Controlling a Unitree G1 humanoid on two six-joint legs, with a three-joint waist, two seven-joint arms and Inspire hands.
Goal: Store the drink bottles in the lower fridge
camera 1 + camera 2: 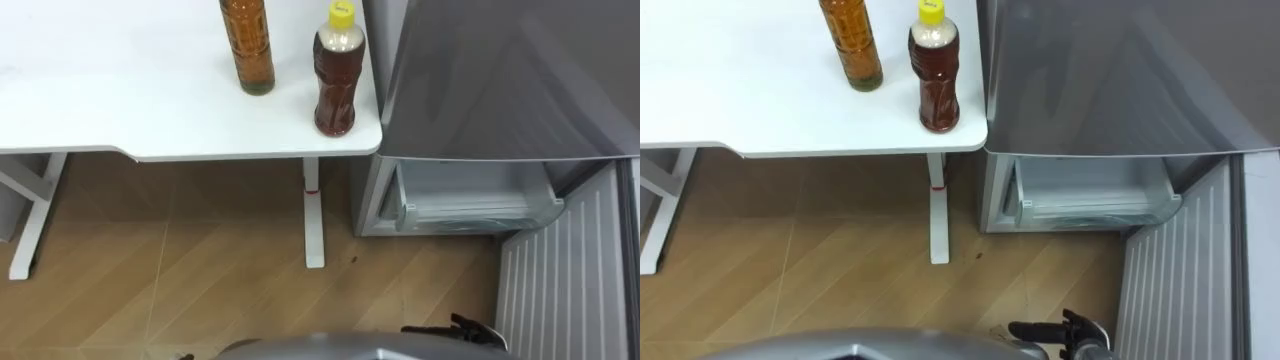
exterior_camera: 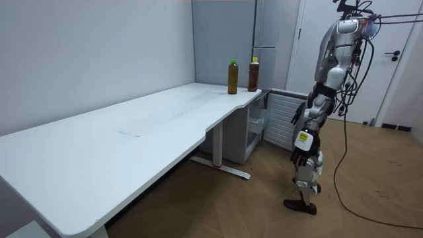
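Two drink bottles stand near the white table's (image 1: 120, 100) right corner: an amber bottle (image 1: 247, 45) and, right of it by the edge, a dark red-brown bottle with a yellow cap (image 1: 336, 75). The grey fridge (image 1: 500, 80) stands just right of the table. Its lower door (image 1: 570, 280) is swung open, showing a clear drawer (image 1: 470, 200) inside. My right hand (image 1: 462, 328) hangs low at the bottom right, fingers loosely straight and holding nothing, far from the bottles. In the room view I stand upright facing the fridge, with my left hand (image 2: 297, 116) down by my hip.
A table leg (image 1: 313, 215) stands just left of the fridge's lower compartment. Wooden floor (image 1: 200, 280) lies in front of me. In the room view the long table (image 2: 132, 139) runs along the wall, and a white door (image 2: 396, 59) is behind me.
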